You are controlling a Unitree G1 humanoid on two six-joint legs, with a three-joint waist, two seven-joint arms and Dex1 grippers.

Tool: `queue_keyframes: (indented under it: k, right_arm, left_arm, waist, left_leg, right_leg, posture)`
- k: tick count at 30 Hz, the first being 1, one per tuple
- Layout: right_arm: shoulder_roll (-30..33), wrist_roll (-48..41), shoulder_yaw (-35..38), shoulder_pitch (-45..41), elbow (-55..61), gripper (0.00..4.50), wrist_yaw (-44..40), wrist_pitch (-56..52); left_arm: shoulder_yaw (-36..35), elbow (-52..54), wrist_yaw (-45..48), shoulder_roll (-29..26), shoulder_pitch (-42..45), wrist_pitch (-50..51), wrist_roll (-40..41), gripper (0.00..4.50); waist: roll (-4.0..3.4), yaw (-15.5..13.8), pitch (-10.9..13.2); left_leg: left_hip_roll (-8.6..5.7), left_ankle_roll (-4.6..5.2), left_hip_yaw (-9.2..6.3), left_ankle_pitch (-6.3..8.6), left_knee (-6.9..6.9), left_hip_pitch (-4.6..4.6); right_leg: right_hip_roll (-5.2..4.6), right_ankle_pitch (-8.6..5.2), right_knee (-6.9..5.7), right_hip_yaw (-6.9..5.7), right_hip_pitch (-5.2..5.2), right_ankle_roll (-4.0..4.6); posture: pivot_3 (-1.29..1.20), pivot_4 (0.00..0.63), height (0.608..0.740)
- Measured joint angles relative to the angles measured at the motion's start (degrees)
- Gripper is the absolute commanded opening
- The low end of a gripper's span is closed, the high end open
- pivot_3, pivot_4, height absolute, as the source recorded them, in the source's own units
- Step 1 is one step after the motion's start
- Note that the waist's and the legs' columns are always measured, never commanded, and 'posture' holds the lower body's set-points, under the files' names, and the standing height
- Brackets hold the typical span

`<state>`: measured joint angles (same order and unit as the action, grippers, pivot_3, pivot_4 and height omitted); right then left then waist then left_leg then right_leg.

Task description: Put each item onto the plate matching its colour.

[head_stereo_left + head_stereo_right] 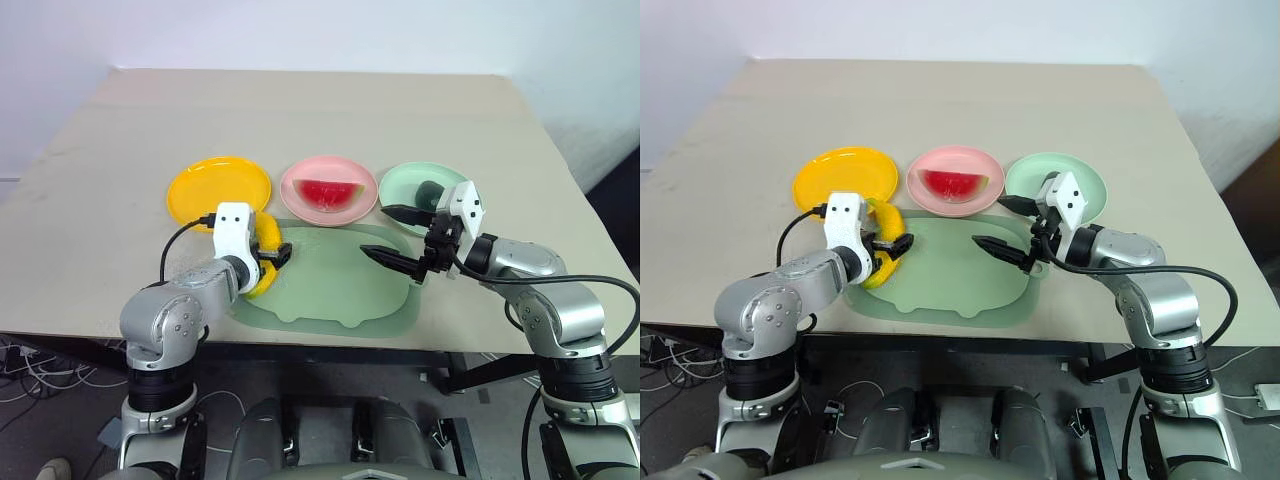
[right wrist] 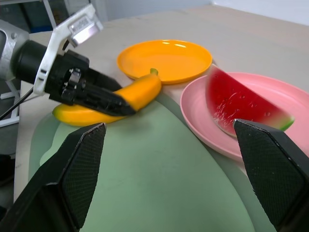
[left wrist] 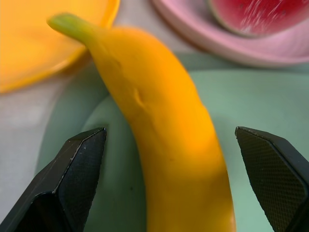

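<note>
On the green mat, the banana (image 3: 164, 135) runs lengthwise between the spread left hand's (image 3: 178, 183) fingers, toward the yellow plate (image 1: 218, 190).

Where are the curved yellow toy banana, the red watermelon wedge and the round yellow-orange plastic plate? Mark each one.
Curved yellow toy banana (image 3: 164, 140): left wrist view, middle of its body.
Red watermelon wedge (image 1: 327, 192): left eye view, red flesh at its centre.
Round yellow-orange plastic plate (image 1: 215, 187): left eye view, bare centre of the plate.

Head stereo looks down over the mat (image 1: 340, 285); left wrist cam close above the banana (image 3: 164, 145); right wrist cam low, sharing it.
</note>
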<state>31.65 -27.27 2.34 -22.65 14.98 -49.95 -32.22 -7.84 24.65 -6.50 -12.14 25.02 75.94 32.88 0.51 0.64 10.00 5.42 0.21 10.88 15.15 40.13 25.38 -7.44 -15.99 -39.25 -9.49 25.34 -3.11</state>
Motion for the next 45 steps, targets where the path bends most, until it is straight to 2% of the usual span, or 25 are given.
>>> queue_keyframes:
  k: [3, 9, 10, 16, 25, 28, 34, 45]
  right_arm:
    - [0.2, 0.01, 0.0, 0.0, 0.0, 4.5, 0.19, 0.0]
    - [0.37, 0.05, -0.09, 0.0, -0.07, 4.5, 0.78, 0.01]
    - [0.37, 0.05, -0.13, 0.0, -0.08, 4.5, 0.82, 0.01]
    - [0.37, 0.06, -0.14, 0.0, -0.53, 4.5, 1.17, 0.07]
    - [0.22, 0.08, -0.74, -0.04, -1.83, 4.5, 1.38, 0.35]
    - [-0.32, 0.1, -1.74, -0.72, -2.42, 4.5, 1.48, 0.57]
    - [-0.33, 0.11, -1.77, -1.38, -3.6, 4.5, 1.71, 1.0]
    - [-0.17, 0.11, -1.73, -1.74, -3.96, 4.5, 2.45, 1.35]
  left_arm:
    - [-0.03, -0.03, 0.53, 0.42, 0.52, 1.5, -0.43, 3.96]
    - [-1.03, 0.02, 1.84, 1.62, 1.16, 3.11, -0.99, 2.14]
    - [-1.06, 0.02, 2.07, 1.59, 1.32, 3.43, -1.06, 2.0]
    - [-2.97, 0.02, 3.56, 0.24, 1.34, 2.92, -2.19, 1.99]
    - [-11.69, -3.53, 6.58, -4.57, 5.33, -5.49, -3.65, 1.99]
    - [-11.99, -12.13, 5.83, -5.37, 10.54, -8.56, -6.23, 1.99]
    - [-12.22, -24.86, 1.08, -1.86, 14.49, -18.3, -11.3, 1.99]
    - [-12.05, -46.03, 2.9, -2.3, 23.59, -31.33, -14.47, 1.99]
  waist:
    - [0.0, -0.04, 0.0]
    - [0.01, -0.05, 0.0]
    - [0.01, -0.03, -0.01]
    - [0.01, 0.02, 0.0]
    - [0.03, -0.08, 0.01]
    - [0.04, -0.15, 0.01]
    - [0.08, -0.05, 0.03]
    - [0.11, 0.08, 0.04]
  left_leg:
    - [0.0, 0.0, 0.0, 0.0, 0.0, 0.0]
    - [0.0, 0.0, 0.0, 0.0, 0.0, -0.01]
    - [0.0, 0.0, -0.01, 0.0, 0.0, -0.01]
    - [0.0, -0.01, 0.0, 0.0, 0.0, 0.0]
    - [0.0, -0.01, 0.0, 0.0, 0.0, 0.01]
    - [-0.03, 0.0, 0.0, -0.01, 0.02, 0.01]
    - [-0.03, 0.0, 0.0, -0.01, 0.0, 0.02]
    - [-0.03, 0.0, 0.03, -0.01, 0.0, 0.01]
  right_leg:
    - [-0.01, 0.0, 0.0, 0.0, 0.0, 0.0]
    - [-0.01, 0.0, -0.01, 0.0, -0.01, 0.0]
    - [-0.01, 0.0, -0.01, 0.0, -0.01, 0.0]
    - [0.0, 0.0, -0.01, 0.0, 0.0, 0.0]
    - [-0.01, 0.0, -0.01, -0.02, 0.0, 0.0]
    - [-0.01, 0.01, -0.01, -0.04, -0.01, 0.0]
    - [-0.01, 0.0, 0.0, -0.04, 0.0, -0.01]
    - [-0.01, 0.0, -0.01, -0.05, 0.01, -0.02]
  posture:
    - [0.0, 0.15, 0.695]
    - [0.0, 0.15, 0.695]
    - [0.0, 0.15, 0.695]
    - [0.0, 0.15, 0.695]
    - [0.0, 0.15, 0.695]
    - [0.0, 0.15, 0.695]
    - [0.0, 0.15, 0.695]
    - [0.0, 0.15, 0.695]
